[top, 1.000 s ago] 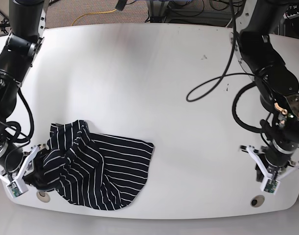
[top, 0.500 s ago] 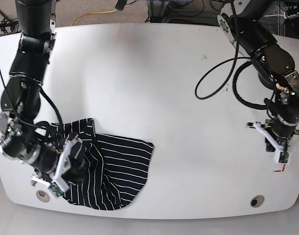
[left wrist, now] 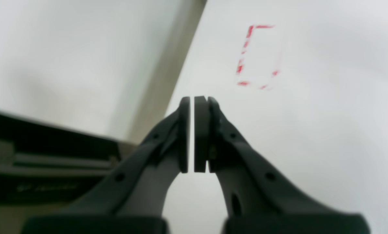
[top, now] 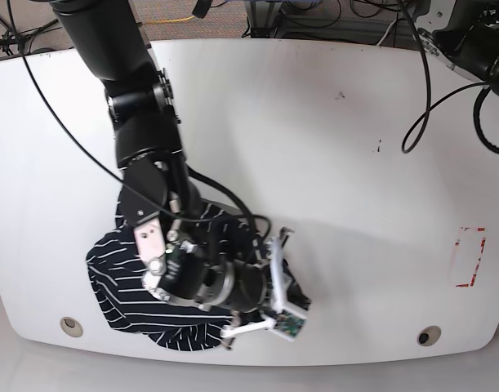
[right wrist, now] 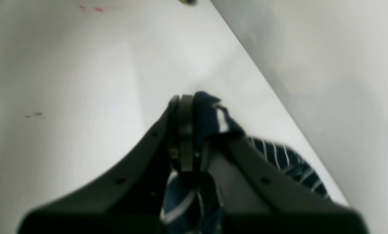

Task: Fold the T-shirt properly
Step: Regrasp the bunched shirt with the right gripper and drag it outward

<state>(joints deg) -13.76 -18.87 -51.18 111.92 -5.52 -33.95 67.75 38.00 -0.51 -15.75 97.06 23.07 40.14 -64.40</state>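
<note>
Striped T-shirt (top: 118, 269) fabric sits pinched in my right gripper (right wrist: 194, 107); my left gripper (left wrist: 194, 104) is closed, empty. I judge the thin pinch may slip, or drag the bunched shirt off the table (top: 314, 163) edge.

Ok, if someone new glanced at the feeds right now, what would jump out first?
The right arm stretched across the near-left part of the table, its claw shut on a pinch of the striped T-shirt bunched beneath it. Next, the red dashed rectangle marked near the table's right edge, with the left claw shut and empty close by it.
</note>
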